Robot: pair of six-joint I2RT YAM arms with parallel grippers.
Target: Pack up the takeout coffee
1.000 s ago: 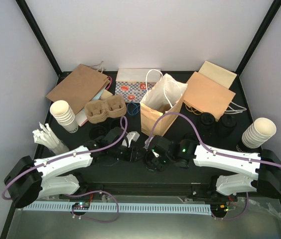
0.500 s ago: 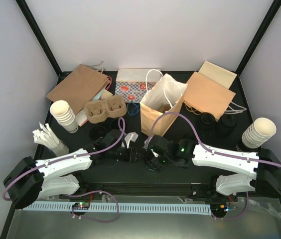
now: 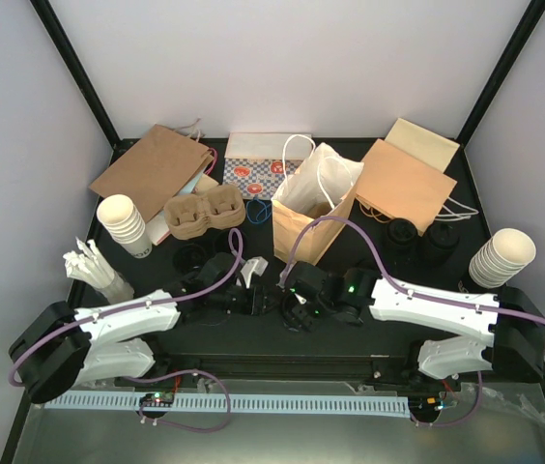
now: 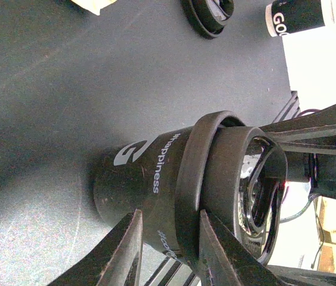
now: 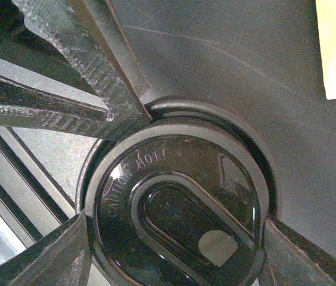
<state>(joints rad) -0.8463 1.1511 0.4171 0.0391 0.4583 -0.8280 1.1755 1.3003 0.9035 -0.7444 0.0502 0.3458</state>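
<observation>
Both hands have edged closer together over one coffee cup (image 4: 138, 185).
From above, left hand (image 3: 256, 298) and right hand (image 3: 292, 309) nearly touch at the middle of the table (image 3: 350, 340), just before the paper bag (image 3: 311, 217). Left wrist: the cup sits at its fingertips, which straddle the rim of the lid (image 4: 227, 167); clenched or not, I cannot tell. Right wrist: its fingers press both sides of the lid, grasping the cup.

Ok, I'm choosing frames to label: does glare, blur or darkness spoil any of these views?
Top external: sharp, evenly lit, though the black coffee cups barely separate from the black table. Left wrist: near cup print crisp, white patch at right blown out. Right wrist: lid sharp, faint sheen, dark overall.
</observation>
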